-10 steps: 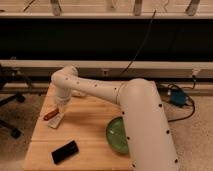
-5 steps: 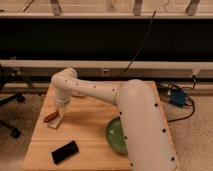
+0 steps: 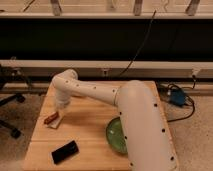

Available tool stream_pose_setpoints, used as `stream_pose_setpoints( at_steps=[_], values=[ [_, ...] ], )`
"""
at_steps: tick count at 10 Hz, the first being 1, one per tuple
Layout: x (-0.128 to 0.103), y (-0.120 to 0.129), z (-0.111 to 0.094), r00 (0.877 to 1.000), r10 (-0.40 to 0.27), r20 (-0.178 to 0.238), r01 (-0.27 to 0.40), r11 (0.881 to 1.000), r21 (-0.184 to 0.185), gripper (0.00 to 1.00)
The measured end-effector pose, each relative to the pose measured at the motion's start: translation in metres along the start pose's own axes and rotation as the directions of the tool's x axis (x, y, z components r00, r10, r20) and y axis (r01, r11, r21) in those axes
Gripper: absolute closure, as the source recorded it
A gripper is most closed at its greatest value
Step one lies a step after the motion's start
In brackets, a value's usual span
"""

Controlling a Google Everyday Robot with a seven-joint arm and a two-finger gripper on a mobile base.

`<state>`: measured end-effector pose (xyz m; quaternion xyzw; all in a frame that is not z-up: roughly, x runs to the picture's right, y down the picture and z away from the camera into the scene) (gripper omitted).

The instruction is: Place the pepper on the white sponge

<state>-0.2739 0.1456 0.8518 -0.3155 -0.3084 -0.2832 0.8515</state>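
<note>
The pepper [image 3: 50, 118], a small dark red-orange chili, lies on the left end of the white sponge [image 3: 56, 123] near the left edge of the wooden table [image 3: 85, 120]. My gripper [image 3: 61, 106] hangs at the end of the white arm, just above and to the right of the sponge, and does not seem to touch the pepper. The wrist hides much of the gripper.
A black flat rectangle [image 3: 65, 151] lies at the table's front left. A green bowl [image 3: 115, 135] sits at the front right, partly behind my arm's big white link [image 3: 142, 125]. A blue box with cables [image 3: 176, 97] is off the table's right side.
The gripper has hardly moved. The pepper has moved slightly down onto the sponge.
</note>
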Motion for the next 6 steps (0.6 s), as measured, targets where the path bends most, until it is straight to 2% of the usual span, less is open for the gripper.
stream_pose_setpoints(
  at_steps=[6],
  values=[
    [0.0001,0.0006,-0.0012,0.999,0.025,0.026,-0.026,0.999,0.035,0.2]
  ],
)
